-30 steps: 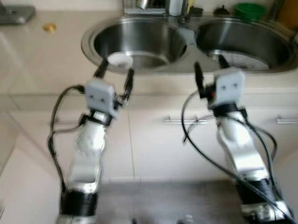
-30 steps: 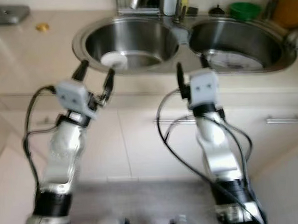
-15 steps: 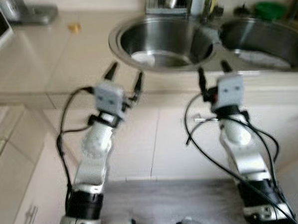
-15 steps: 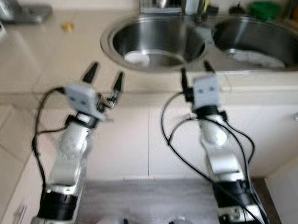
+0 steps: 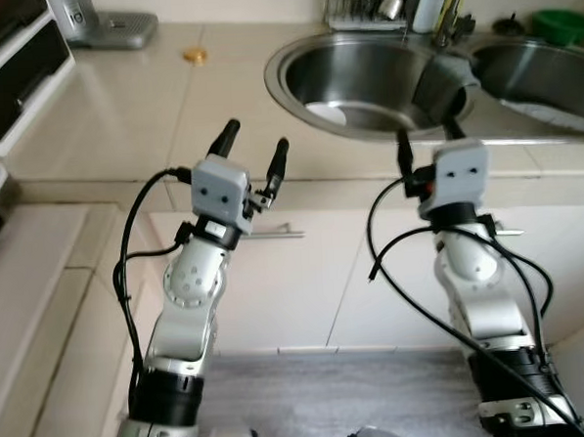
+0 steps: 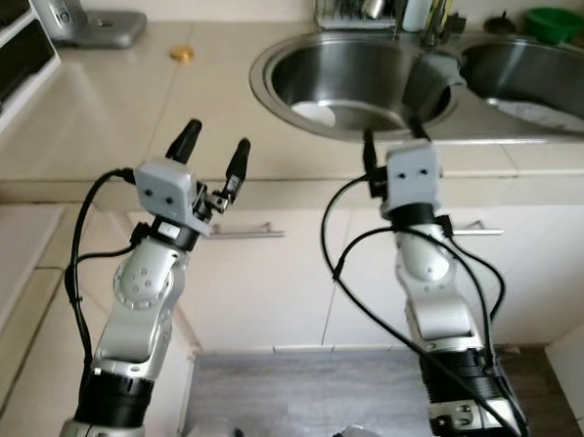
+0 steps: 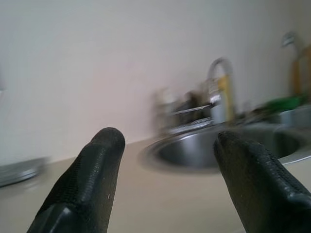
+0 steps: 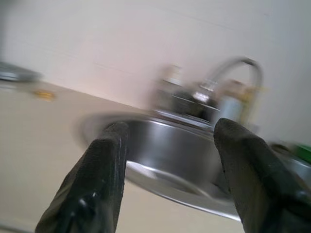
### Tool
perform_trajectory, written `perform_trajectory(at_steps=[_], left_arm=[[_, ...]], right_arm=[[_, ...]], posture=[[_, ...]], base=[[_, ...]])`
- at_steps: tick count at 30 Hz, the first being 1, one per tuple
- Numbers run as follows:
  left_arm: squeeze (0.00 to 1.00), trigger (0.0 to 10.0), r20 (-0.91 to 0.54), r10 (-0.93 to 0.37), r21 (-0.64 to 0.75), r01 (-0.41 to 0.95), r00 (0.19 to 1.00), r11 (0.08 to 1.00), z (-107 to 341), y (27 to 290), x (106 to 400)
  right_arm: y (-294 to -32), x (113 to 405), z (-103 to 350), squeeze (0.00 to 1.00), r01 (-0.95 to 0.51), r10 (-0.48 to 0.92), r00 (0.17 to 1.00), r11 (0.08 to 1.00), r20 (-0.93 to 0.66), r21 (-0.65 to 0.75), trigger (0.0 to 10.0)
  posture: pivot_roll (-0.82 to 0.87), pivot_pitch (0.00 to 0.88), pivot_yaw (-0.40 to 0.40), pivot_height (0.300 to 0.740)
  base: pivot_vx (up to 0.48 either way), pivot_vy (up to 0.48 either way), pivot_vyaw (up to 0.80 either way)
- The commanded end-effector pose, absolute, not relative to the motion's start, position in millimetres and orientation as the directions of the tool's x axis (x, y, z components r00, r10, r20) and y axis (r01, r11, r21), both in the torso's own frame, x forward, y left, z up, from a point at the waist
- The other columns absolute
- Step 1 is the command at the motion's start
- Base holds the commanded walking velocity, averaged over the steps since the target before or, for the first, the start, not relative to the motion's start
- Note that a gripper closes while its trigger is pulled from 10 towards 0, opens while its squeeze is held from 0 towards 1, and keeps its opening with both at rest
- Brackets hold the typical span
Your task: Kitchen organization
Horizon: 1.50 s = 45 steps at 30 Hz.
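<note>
- Since a second ago the whole view has slid sideways, so that's the camera turning toward the robot's left, not stuff moving. The sink has drifted to the right of the picture, and a dark shelf unit [image 5: 10, 67] has come into view at the far left.
- Far left on the beige countertop [image 5: 120, 110]: a silver appliance base [image 5: 106, 28] back by the wall, and a small gold round thing [image 5: 195, 56] lying on its own, well apart from everything. Could be a lid or a coin, too small to tell.
- Left gripper [image 5: 254, 152] is held up just in front of the counter edge, fingers spread wide, nothing between them. The wrist view confirms the gap.
- Double steel sink: the left basin [image 5: 363, 73] has a white plate or lid [image 5: 326, 114] lying in the bottom, looks flat and light-coloured, can't say if it's clean.
- Behind the basin is a wire dish rack [image 5: 369, 4] with utensils, then the tap [image 5: 448, 15] between the bowls.
- Right gripper [image 5: 427, 145] sits just short of the counter edge in front of the divider, also spread apart and empty.
- Right basin [image 5: 539, 78] has something pale in it, and a green bowl [image 5: 561, 23] sits behind it.
- Progress-wise, my guess is it's barely started. Nothing is picked up, and both arms just hover. The sink items and that gold thing all look like they're left to sort.
</note>
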<state>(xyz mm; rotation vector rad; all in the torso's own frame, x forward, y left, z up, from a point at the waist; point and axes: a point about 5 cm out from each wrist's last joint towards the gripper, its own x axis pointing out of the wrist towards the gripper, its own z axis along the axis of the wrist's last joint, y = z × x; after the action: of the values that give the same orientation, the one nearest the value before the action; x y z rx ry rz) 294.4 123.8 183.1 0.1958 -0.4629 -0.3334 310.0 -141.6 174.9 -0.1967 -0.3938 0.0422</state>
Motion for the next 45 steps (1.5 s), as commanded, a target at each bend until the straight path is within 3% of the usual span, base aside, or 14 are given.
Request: perform_trajectory(at_steps=[1, 6, 10, 16, 21, 25, 34, 39, 45], left_arm=[[0.00, 10.0, 0.364, -0.404, 0.273, 0.319, 0.839, 0.908, 176, 112, 293], [0.00, 10.0, 0.295, -0.399, 0.263, 0.328, 0.868, 0.907, 165, 114, 293], [0.00, 10.0, 0.085, -0.428, 0.281, 0.390, 0.900, 0.877, 128, 118, 288], [0.00, 10.0, 0.045, -0.446, 0.247, 0.423, 0.894, 0.872, 118, 121, 275], [0.00, 10.0, 0.013, -0.415, 0.199, 0.404, 0.910, 0.893, 112, 122, 283], [0.00, 10.0, 0.026, -0.402, 0.207, 0.388, 0.915, 0.898, 118, 122, 288], [0.00, 10.0, 0.059, -0.406, 0.230, 0.383, 0.912, 0.895, 126, 120, 293], [0.00, 10.0, 0.085, -0.390, 0.235, 0.362, 0.917, 0.902, 131, 121, 298], [0.00, 10.0, 0.093, -0.384, 0.247, 0.352, 0.919, 0.903, 133, 123, 298]], right_arm=[[-149, 309, 173, 0.00, 0.011, 0.072, 0.927, 0.976, 0.368, -0.216, 10.0], [-151, 305, 161, 0.00, -0.011, 0.088, 0.947, 0.970, 0.308, -0.245, 10.0], [-155, 296, 145, 0.00, -0.036, 0.099, 0.967, 0.965, 0.235, -0.258, 10.0], [-155, 286, 127, 0.00, -0.078, 0.129, 0.979, 0.954, 0.160, -0.290, 10.0], [-151, 286, 109, 0.00, -0.106, 0.131, 0.989, 0.950, 0.070, -0.292, 10.0], [-149, 288, 116, 0.00, -0.098, 0.133, 0.986, 0.949, 0.100, -0.299, 10.0], [-150, 327, 175, 0.00, -0.059, 0.152, 0.946, 0.949, 0.286, -0.310, 10.0], [-154, 373, 239, 0.00, -0.042, 0.198, 0.907, 0.920, 0.371, -0.389, 10.0], [-159, 391, 280, 0.00, 0.001, 0.185, 0.894, 0.910, 0.408, -0.415, 10.0]], posture=[[0.16, 0.000, -0.072, 0.740], [0.16, 0.000, -0.064, 0.740], [0.17, 0.000, -0.063, 0.740], [0.16, 0.000, -0.054, 0.740], [0.16, 0.000, -0.047, 0.740], [0.16, 0.000, -0.045, 0.740], [0.19, 0.000, -0.051, 0.740], [0.20, 0.000, -0.054, 0.740], [0.22, 0.000, -0.059, 0.740]], base=[[0.000, 0.000, 0.00], [0.000, 0.000, 0.00], [0.000, 0.000, 0.00], [0.000, 0.000, 0.00], [0.000, 0.000, 0.00], [0.000, 0.000, 0.00], [0.000, 0.000, 0.00], [0.000, 0.000, 0.00], [0.000, 0.000, 0.00]])
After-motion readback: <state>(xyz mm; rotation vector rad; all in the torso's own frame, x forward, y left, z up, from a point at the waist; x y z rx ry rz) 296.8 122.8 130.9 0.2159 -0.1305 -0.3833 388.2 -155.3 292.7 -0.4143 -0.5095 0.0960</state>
